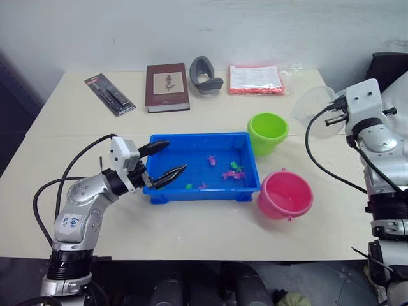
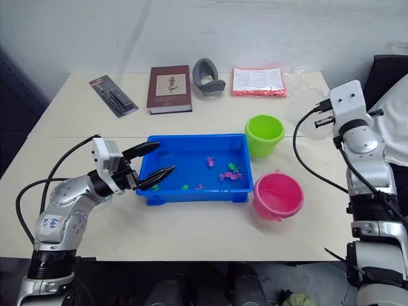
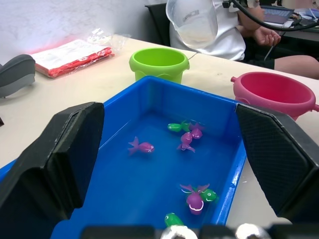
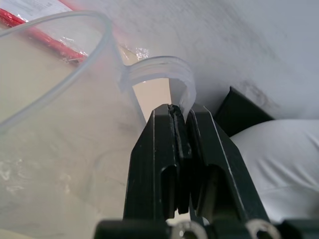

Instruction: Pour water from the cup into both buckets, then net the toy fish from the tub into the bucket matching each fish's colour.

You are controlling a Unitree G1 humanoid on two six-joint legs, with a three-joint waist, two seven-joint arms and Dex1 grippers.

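Right now we see the left arm bent low over the near-left part of the worktop (image 1: 191, 236), forearm reaching toward the tub (image 1: 191, 148), wrist level. Its left end effector (image 1: 163, 162) sits at the tub's left end with both black fingers spread wide apart, one above the other in the head view, gripping nothing; the wrist view shows the two pads (image 3: 65, 149) framing the tub's interior.

We see the right arm raised at the far-right side, elbow down, forearm upright, wrist turned inward toward the buckets. The right end effector (image 4: 180, 117) is clenched on the handle of the cup (image 1: 311, 102), fingers pressed tight on the clear loop. The cup hangs in the air, off the worktop, just right of and above the green bucket (image 1: 268, 132); in the left wrist view it looks tilted, with some water inside.

The pink bucket (image 1: 285, 194) stands near the tub's right front corner, the green one behind it by the tub's right rear corner. Toy fish (image 3: 141, 147), pink and green, lie in the tub, mostly toward its right half.

Along the far edge lie a dark flat package (image 1: 109, 94), a brown book (image 1: 167, 87), a grey curved object (image 1: 204, 75) and a red-edged packet (image 1: 255, 80).
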